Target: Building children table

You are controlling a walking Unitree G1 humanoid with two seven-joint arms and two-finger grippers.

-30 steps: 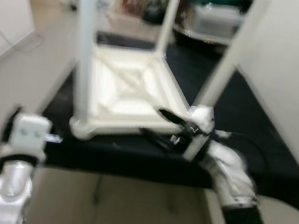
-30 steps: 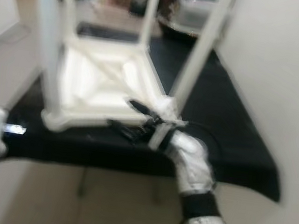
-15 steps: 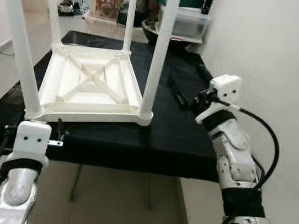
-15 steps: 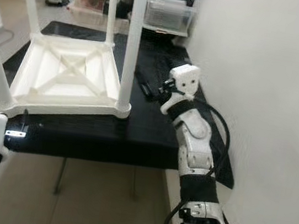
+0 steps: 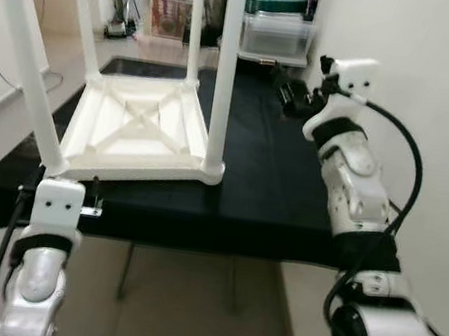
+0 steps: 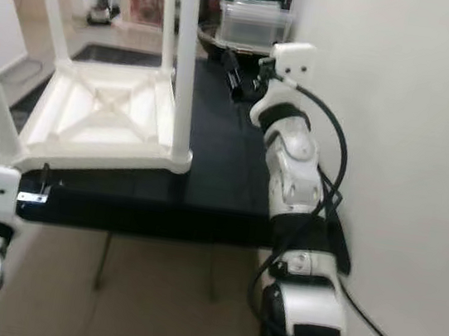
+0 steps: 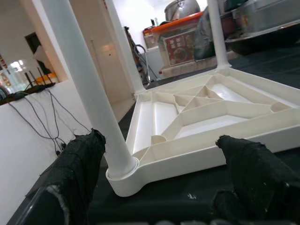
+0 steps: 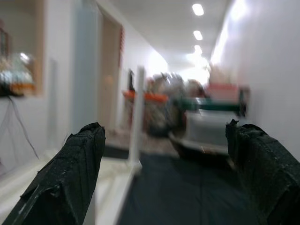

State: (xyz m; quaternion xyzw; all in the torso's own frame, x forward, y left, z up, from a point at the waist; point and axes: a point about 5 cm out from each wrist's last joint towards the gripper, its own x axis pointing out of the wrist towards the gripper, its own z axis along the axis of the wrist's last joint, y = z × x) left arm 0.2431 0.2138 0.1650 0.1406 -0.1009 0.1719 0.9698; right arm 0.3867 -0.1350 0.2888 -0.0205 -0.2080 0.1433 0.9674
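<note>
Children's table [image 5: 142, 127] lies inverted, legs up, on the black-covered table [image 5: 271, 191], left jaws [image 7: 154, 183] released at its near corner leg, right jaws [image 8: 164, 173] released, raised beside the wall.

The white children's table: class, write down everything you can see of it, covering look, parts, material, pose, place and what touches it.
The white children's table looks like moulded plastic. It lies upside down on the black cloth-covered surface, its square top flat against the cloth and its ribbed underside with diagonal braces facing up. Four round legs stand upright from corner sockets. The left tool sits open at the near corner leg without touching it; the right tool hovers open, apart from it.
</note>
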